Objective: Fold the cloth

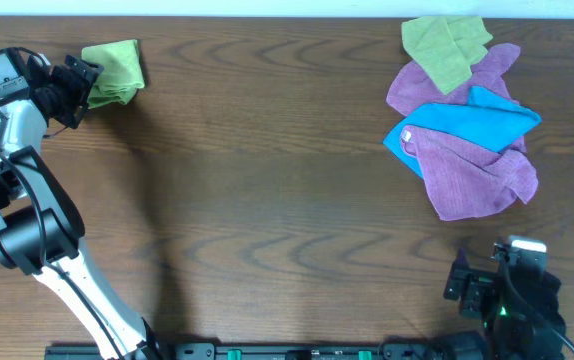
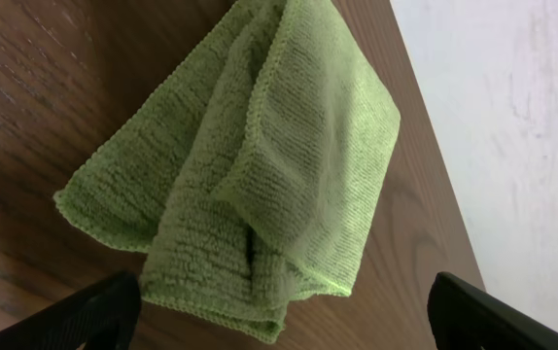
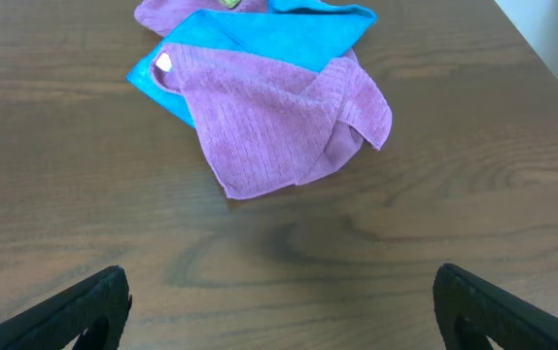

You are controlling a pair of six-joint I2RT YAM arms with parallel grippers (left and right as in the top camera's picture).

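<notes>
Wood-grain tabletop [image 1: 267, 180] carries the cloth [image 1: 115, 72] at its far left corner, rumpled and loosely doubled near the far edge. Left jaws stand open just short of it; right jaws open by the near right corner. A careless pinch could grab stray layers or push it off the edge. On the near purple cloth [image 3: 260, 29], a white tag [image 3: 165, 61] is unreadable.

A dark wood-grain tabletop [image 1: 267, 150] is carrying a loose pile of cloths near its far right corner. A dull olive-green cloth [image 1: 445, 45] is lying at the far end of the pile, overlapping a purple cloth [image 1: 407, 90]. A blue cloth [image 1: 467, 118] is stretching across below it. A second purple cloth [image 1: 472, 175] is lying crumpled over the blue one's near edge, showing a small white tag.
</notes>
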